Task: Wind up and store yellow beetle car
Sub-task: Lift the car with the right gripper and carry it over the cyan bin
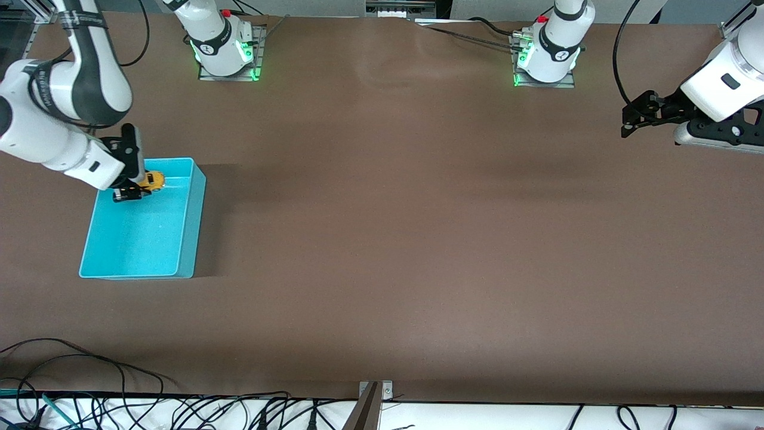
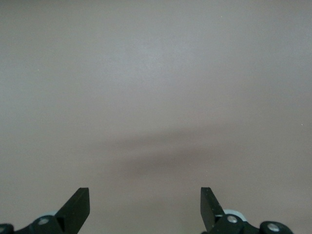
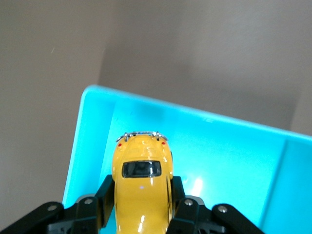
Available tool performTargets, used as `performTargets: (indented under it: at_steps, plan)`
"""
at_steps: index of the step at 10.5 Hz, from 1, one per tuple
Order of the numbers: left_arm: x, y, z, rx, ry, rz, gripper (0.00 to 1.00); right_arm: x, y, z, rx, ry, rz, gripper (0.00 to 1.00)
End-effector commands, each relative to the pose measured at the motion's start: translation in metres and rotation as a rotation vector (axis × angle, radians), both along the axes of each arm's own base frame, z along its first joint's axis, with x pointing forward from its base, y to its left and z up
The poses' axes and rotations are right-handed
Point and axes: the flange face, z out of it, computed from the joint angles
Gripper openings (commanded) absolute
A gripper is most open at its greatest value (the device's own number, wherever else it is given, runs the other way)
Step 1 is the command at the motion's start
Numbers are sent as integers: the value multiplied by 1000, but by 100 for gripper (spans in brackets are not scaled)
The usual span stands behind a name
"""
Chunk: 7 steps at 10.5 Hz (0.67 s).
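The yellow beetle car [image 1: 153, 180] [image 3: 142, 185] hangs over the end of the turquoise bin [image 1: 186, 239] [image 3: 229, 146] that lies farther from the front camera, toward the right arm's end of the table. My right gripper [image 1: 140, 186] [image 3: 142, 195] is shut on the car's sides, its black fingers [image 3: 105, 195] pressed against the body. The car's dark window and chrome bumper show in the right wrist view. My left gripper [image 1: 628, 122] [image 2: 145, 207] waits open above bare table at the left arm's end, nothing between its fingers [image 2: 78, 204].
The bin holds nothing else that I can see. Brown tabletop [image 1: 418, 227] stretches between the two arms. Cables [image 1: 89, 388] lie along the table's edge nearest the front camera.
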Motion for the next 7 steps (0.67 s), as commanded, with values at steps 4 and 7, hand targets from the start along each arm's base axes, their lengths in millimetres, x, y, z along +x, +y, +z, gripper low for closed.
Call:
performTargets:
  at_steps: [4, 7]
  plan:
    - [3, -2, 6, -14, 7, 11, 100, 5, -52, -72, 87, 1, 230, 0]
    - [3, -2, 6, -14, 6, 9, 100, 7, -66, -106, 111, -29, 301, 0]
